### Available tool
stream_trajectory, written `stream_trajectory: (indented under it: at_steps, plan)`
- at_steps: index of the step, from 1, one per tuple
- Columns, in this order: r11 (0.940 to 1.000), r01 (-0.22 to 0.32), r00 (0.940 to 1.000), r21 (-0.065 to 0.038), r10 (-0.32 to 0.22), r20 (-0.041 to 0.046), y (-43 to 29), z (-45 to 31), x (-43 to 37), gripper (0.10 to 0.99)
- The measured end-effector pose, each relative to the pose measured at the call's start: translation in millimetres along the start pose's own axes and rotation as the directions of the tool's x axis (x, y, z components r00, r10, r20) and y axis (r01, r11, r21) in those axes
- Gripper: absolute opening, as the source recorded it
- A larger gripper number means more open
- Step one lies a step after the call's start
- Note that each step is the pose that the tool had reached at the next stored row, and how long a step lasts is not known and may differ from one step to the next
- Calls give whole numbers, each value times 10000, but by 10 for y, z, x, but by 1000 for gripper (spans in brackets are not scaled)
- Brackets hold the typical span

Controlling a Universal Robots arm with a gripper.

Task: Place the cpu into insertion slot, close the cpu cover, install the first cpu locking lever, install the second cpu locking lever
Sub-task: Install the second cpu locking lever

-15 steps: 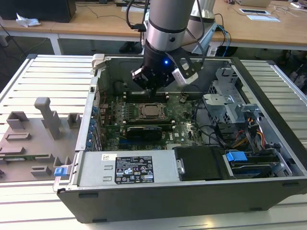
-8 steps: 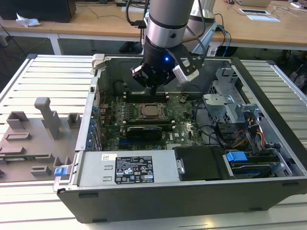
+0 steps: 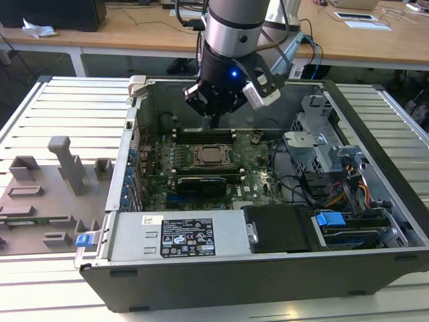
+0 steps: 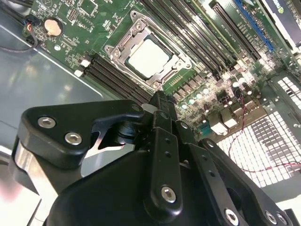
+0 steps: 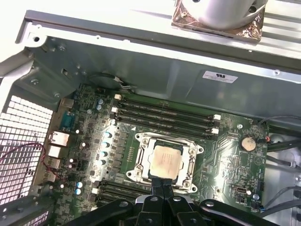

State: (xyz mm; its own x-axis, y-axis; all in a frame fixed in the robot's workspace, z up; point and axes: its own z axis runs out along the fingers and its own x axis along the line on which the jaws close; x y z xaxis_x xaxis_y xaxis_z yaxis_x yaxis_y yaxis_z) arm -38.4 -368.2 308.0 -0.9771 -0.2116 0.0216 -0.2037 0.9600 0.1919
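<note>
The cpu (image 3: 210,155) lies flat in the insertion slot of the green motherboard (image 3: 258,157), its silver top showing through the window of the cpu cover (image 5: 142,162). The cover lies down flat around the chip (image 5: 166,158) and hides the slot's contacts. My gripper (image 3: 211,123) hangs inside the case above the socket's far edge, clear of the board. In both wrist views the fingertips (image 5: 162,182) are pressed together with nothing between them, pointing at the frame's edge (image 4: 123,47) beside the chip (image 4: 149,57). I cannot tell how the locking levers stand.
Long black memory slots (image 5: 164,115) flank the socket on both sides. The open case's walls (image 3: 127,168) ring the board, with a power supply (image 3: 177,235) at the front and a drive cage with cables (image 3: 335,174) at the exterior view's right. A grey fixture tray (image 3: 47,194) lies outside on the left.
</note>
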Motion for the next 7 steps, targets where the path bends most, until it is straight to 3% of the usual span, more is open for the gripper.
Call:
stream_trajectory:
  at_steps: [7]
  plan:
    - [10000, 0, 10000, 0, 0, 0, 2, -7, 0, 106]
